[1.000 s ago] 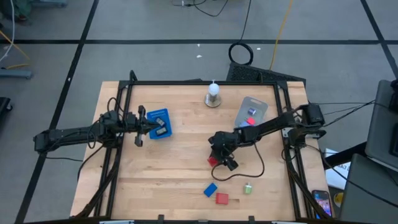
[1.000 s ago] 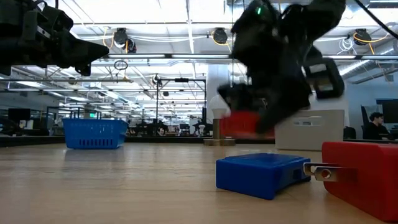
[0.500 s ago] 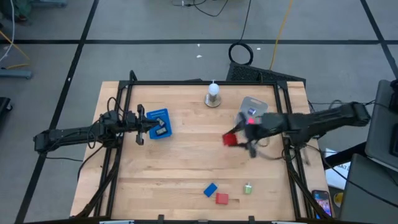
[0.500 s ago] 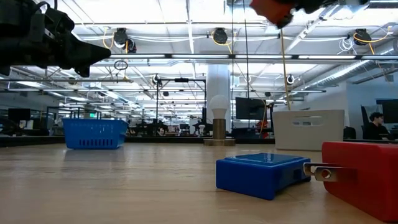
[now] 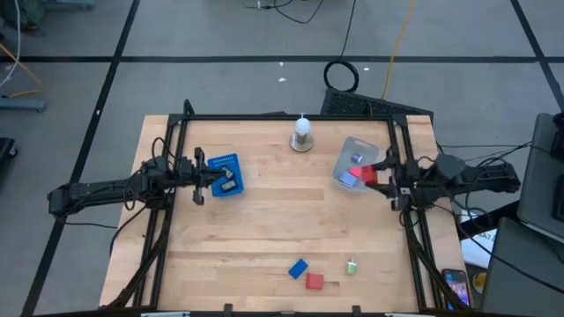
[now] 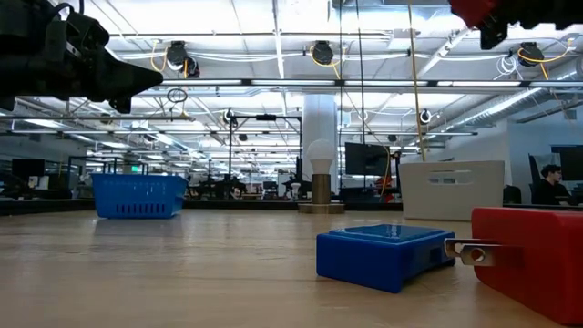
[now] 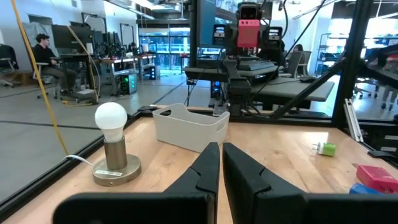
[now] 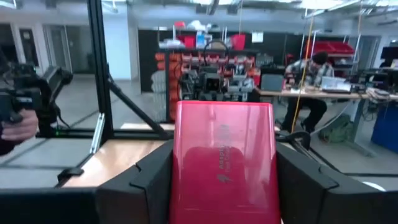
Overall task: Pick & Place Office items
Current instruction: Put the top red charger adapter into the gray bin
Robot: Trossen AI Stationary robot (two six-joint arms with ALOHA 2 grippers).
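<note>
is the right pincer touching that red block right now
Touching. The right wrist view shows the red block clamped between the right pincer's two fingers.

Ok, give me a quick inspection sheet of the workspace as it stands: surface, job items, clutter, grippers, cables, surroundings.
Surface: wooden table, inside a dark frame.
Job's things: blue block, red block and small green piece near the front edge; red and blue pieces in the grey tub; dark pieces in the blue basket.
Clutter: light bulb on a stand at the back edge.
Grippers: right gripper is raised at the tub's right edge, shut on a red block; left gripper shut, empty, beside the blue basket.
Cables: black coil and yellow cable on the floor behind the table.
Surroundings: seated people at desks in the room beyond.
</note>
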